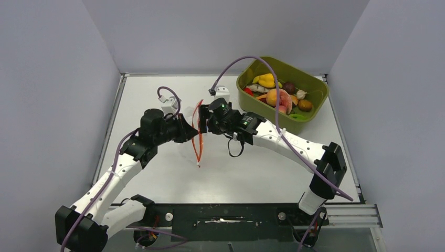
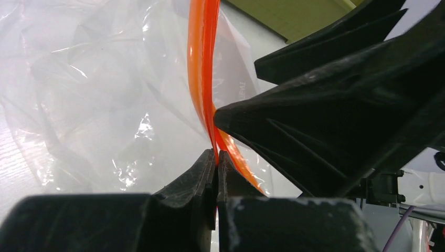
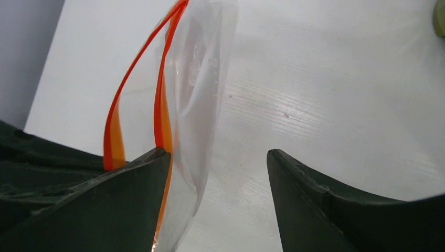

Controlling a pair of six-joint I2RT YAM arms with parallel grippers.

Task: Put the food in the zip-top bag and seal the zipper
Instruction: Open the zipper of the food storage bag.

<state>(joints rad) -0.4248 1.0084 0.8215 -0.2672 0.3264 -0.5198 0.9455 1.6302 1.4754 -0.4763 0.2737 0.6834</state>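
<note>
1. The left wrist view shows the left tool (image 2: 216, 155) pressed fully together on the zipper (image 2: 202, 63), a smooth, glossy red-orange strip pinched between matt black fingertips.
2. In the right wrist view the right tool (image 3: 218, 152) is spread wide and nothing is gripped. One matt black finger (image 3: 131, 205) is seen just beside the strip, whose two tracks are parted into a narrow loop.
3. The zip-top bag (image 2: 94, 94) is held between the two tools over the middle of the worktop (image 1: 236, 173). Its thin clear film is shown as crinkled and shiny only by the wrist views; from above, little beyond the orange line is made out.
4. The worktop is seen to be white, flat and faintly grained, and it is enclosed by plain pale grey walls (image 1: 52, 79).
5. The food (image 1: 278, 97), glossy moulded plastic in yellow, peach and dark tones, is piled in a rounded olive-green tub (image 1: 283, 65) at the far right corner, well apart from the bag.
</note>
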